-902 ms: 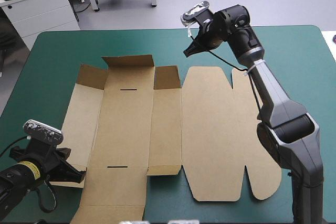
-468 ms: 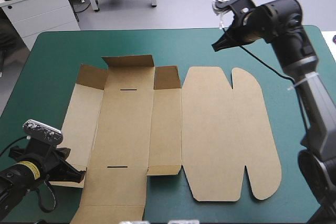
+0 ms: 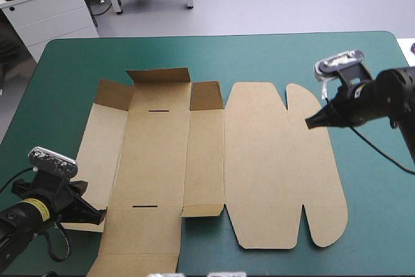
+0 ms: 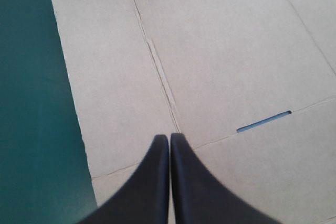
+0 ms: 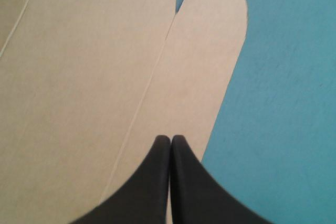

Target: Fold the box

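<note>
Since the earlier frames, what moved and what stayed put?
The right end effector swung from over the table's far edge rightward and nearer, now pointing, shut, at the box's right rounded flap. Nothing grasped or released. The left end effector, shut at the box's near-left corner, and the box stayed put.

matt brown board box [image 3: 259, 160]

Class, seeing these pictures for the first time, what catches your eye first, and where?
The brown box lies as a flat sheet across the teal-green table, small flaps at its far left raised. The right gripper, shut, hangs over its rounded right flap; the left gripper, shut, sits at its near left corner.
</note>
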You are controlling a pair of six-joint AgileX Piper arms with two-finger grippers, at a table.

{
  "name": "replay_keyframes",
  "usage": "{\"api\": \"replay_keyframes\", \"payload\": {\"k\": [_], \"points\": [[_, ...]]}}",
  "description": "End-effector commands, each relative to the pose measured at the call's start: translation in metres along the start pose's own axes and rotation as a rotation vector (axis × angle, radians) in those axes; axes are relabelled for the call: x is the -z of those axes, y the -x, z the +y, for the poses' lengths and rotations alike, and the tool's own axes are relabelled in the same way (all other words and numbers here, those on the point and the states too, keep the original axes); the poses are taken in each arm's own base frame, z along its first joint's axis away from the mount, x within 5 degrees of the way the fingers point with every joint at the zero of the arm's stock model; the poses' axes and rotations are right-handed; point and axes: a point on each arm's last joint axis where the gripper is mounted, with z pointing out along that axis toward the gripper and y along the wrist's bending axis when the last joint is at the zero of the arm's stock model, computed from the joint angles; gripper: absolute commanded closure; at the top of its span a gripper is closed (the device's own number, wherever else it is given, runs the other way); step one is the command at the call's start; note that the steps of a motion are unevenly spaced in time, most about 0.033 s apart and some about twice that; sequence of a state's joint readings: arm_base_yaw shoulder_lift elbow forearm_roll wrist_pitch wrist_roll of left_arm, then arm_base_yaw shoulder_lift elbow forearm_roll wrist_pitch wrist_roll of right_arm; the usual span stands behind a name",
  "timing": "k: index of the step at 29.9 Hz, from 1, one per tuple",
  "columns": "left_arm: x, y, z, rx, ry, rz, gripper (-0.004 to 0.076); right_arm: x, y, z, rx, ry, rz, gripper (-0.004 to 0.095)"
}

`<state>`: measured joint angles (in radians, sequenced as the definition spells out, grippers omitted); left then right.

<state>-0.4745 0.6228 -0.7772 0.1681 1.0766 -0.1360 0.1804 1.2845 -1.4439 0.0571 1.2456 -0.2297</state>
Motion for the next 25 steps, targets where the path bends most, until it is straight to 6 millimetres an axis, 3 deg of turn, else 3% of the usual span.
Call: {"api": "replay_keyframes", "payload": {"k": [1,7,14,20,25], "points": [[0.007,0.013,0.000,0.009,-0.008,-0.100,0.0734,0.018,-0.028,0.010,-0.024,0.030,-0.078,0.0928],[0.007,0.013,0.000,0.014,-0.009,-0.105,0.0734,0.023,-0.079,0.024,-0.033,0.049,-0.101,0.0928],[0.007,0.013,0.000,0.012,-0.006,-0.107,0.0734,0.039,-0.120,0.039,-0.058,0.095,-0.184,0.0928],[0.006,0.015,-0.001,0.032,-0.015,-0.098,0.0732,0.044,-0.142,0.045,-0.059,0.100,-0.227,0.0928],[0.000,0.028,-0.003,0.028,-0.019,-0.065,0.0720,0.041,-0.148,0.046,-0.060,0.100,-0.226,0.0928]]}}
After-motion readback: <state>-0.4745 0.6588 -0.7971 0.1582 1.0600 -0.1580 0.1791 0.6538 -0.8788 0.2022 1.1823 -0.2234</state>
